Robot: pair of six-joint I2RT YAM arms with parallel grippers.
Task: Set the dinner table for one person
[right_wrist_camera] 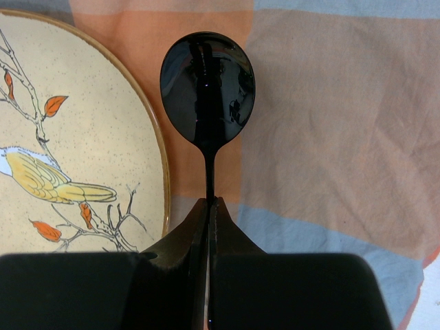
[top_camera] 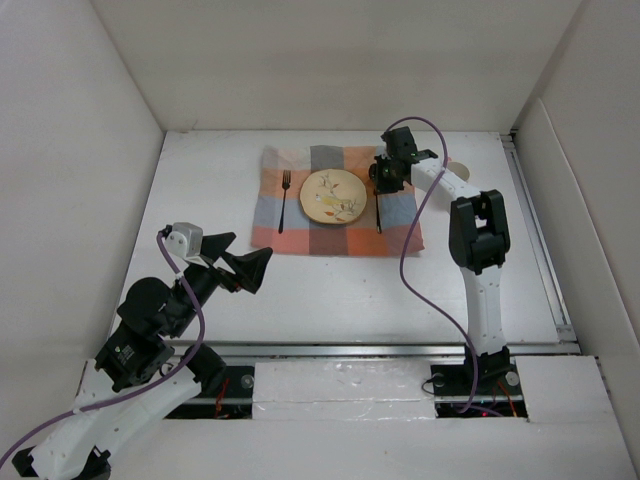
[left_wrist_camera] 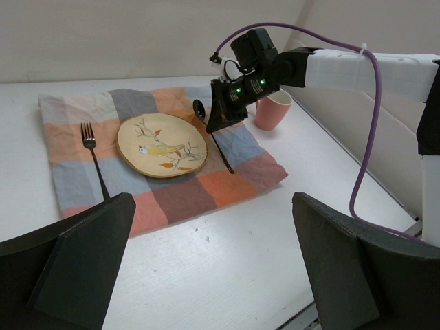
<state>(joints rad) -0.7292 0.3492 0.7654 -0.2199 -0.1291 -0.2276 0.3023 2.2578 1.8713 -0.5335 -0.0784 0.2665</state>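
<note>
My right gripper (right_wrist_camera: 208,205) clamped on black spoon (right_wrist_camera: 207,96), handle mostly hidden, plate (right_wrist_camera: 75,130) cut off, left gripper (top_camera: 245,256) spread wide.

— How is the left hand (top_camera: 240,258)?
— Fingers spread wide, nothing between them. The left arm (top_camera: 150,330) is folded up close behind it.
— And the right hand (right_wrist_camera: 208,206)?
— Fingers pressed together on a spoon (right_wrist_camera: 207,96) handle, the bowl just ahead of the fingertips. The right arm (top_camera: 478,270) stretches long behind it, wrist tipped downward.
</note>
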